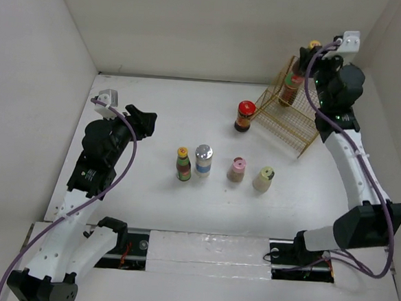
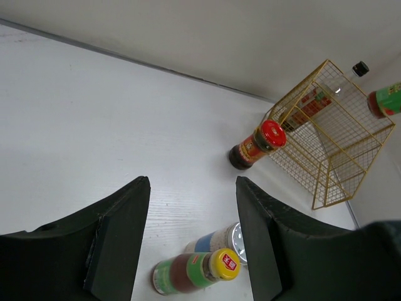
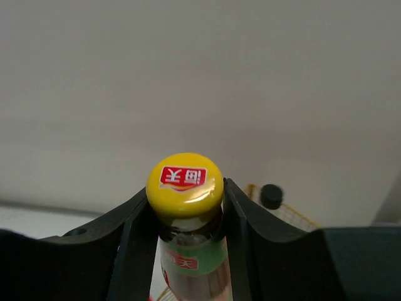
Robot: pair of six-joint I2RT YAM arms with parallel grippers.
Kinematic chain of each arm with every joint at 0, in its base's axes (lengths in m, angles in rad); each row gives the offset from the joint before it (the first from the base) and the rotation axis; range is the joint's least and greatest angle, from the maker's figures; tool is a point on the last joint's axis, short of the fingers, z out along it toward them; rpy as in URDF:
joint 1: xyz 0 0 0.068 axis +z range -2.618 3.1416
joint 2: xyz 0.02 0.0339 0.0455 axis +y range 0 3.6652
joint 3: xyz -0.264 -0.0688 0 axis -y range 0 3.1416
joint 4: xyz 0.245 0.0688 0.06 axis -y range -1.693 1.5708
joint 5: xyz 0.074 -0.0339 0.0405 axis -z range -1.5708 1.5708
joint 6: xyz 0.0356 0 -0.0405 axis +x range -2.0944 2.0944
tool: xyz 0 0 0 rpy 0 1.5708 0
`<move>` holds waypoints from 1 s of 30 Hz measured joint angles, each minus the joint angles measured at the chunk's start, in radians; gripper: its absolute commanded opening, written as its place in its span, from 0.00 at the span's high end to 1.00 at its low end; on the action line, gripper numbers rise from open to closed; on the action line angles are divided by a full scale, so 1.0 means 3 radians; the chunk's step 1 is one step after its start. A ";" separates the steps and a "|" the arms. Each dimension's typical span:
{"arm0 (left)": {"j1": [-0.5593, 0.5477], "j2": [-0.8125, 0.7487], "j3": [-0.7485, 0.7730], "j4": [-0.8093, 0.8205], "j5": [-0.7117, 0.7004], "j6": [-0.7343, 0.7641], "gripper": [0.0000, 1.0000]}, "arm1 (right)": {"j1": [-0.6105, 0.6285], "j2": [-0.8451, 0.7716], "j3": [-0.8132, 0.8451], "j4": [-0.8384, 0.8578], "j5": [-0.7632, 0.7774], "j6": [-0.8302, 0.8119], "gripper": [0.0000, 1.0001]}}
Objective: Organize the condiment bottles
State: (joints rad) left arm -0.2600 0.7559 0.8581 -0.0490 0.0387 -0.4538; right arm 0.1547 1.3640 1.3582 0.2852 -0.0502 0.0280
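My right gripper [image 3: 185, 188] is shut on the neck of a yellow-capped, green-labelled bottle [image 3: 185, 182], held up at the yellow wire basket [image 1: 285, 122] at the back right; its cap shows in the top view [image 1: 313, 46]. A black-capped bottle [image 2: 360, 68] stands in the basket. A red-capped jar [image 1: 244, 116] stands just left of the basket. In a row mid-table stand a second yellow-capped bottle [image 1: 183, 164], a silver-capped jar [image 1: 203, 160], a pink-capped bottle [image 1: 236, 169] and a cream-capped one [image 1: 263, 178]. My left gripper [image 1: 146, 121] hovers open and empty left of the row.
White walls close in the table on the left, back and right. The wire basket [image 2: 338, 144] lies close to the right wall. The arms' bases sit on a rail at the near edge [image 1: 207, 251].
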 measured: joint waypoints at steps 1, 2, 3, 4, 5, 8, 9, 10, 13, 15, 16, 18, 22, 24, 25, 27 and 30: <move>0.0000 0.0000 0.0000 -0.0001 0.0001 0.0000 0.47 | -0.0085 0.0100 0.0149 -0.0064 0.0057 -0.0004 0.91; 0.0000 0.0000 0.0000 -0.0001 0.0004 0.0000 0.47 | -0.0179 0.0240 0.0309 -0.0109 0.0109 -0.0010 0.93; 0.0000 0.0000 0.0000 -0.0001 0.0006 0.0000 0.47 | -0.0242 0.0364 0.0441 -0.0160 0.0136 -0.0014 0.93; 0.0000 -0.0001 0.0000 -0.0001 0.0008 0.0000 0.47 | -0.0313 0.0515 0.0619 -0.0271 0.0159 -0.0014 0.93; 0.0000 -0.0004 0.0000 -0.0001 0.0006 0.0000 0.47 | -0.0388 0.0674 0.0786 -0.0346 0.0167 -0.0014 0.93; 0.0000 -0.0008 0.0000 0.0000 0.0006 0.0000 0.47 | -0.0562 0.1076 0.1167 -0.0582 0.0154 -0.0014 0.93; 0.0000 -0.0009 0.0000 -0.0001 0.0006 0.0000 0.47 | -0.0618 0.1190 0.1273 -0.0655 0.0150 -0.0014 0.93; 0.0001 -0.0013 0.0000 -0.0001 0.0006 -0.0001 0.47 | -0.0660 0.1297 0.1366 -0.0732 0.0144 -0.0018 0.93; 0.0000 -0.0025 0.0000 0.0000 0.0006 0.0000 0.47 | -0.0777 0.1521 0.1563 -0.0889 0.0146 -0.0055 0.93; 0.0000 -0.0025 0.0000 0.0000 0.0006 0.0000 0.47 | -0.0832 0.1602 0.1661 -0.0984 0.0150 -0.0081 0.93; 0.0000 -0.0023 0.0000 -0.0001 0.0006 0.0000 0.47 | -0.0856 0.1639 0.1710 -0.1020 0.0153 -0.0094 0.93; 0.0001 -0.0022 0.0000 0.0000 0.0006 0.0001 0.47 | -0.0884 0.1671 0.1760 -0.1053 0.0155 -0.0108 0.94; 0.0000 -0.0022 0.0000 0.0000 0.0006 0.0001 0.47 | -0.0904 0.1671 0.1778 -0.1074 0.0168 -0.0123 0.94; 0.0000 -0.0022 0.0000 0.0000 0.0006 0.0001 0.47 | -0.0904 0.1670 0.1719 -0.1029 0.0169 -0.0130 0.94; 0.0000 -0.0022 0.0000 0.0000 0.0006 0.0001 0.47 | -0.0904 0.1656 0.1651 -0.0970 0.0169 -0.0128 0.94; 0.0000 -0.0022 0.0000 0.0000 0.0006 0.0001 0.47 | -0.0904 0.1647 0.1464 -0.0843 0.0172 -0.0128 0.94; 0.0000 -0.0022 0.0000 0.0000 0.0008 0.0001 0.47 | -0.0904 0.1648 0.1164 -0.0774 0.0182 -0.0114 0.94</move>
State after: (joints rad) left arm -0.2600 0.7494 0.8581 -0.0490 0.0410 -0.4534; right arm -0.1165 1.8584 1.7073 0.0528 0.0044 -0.0063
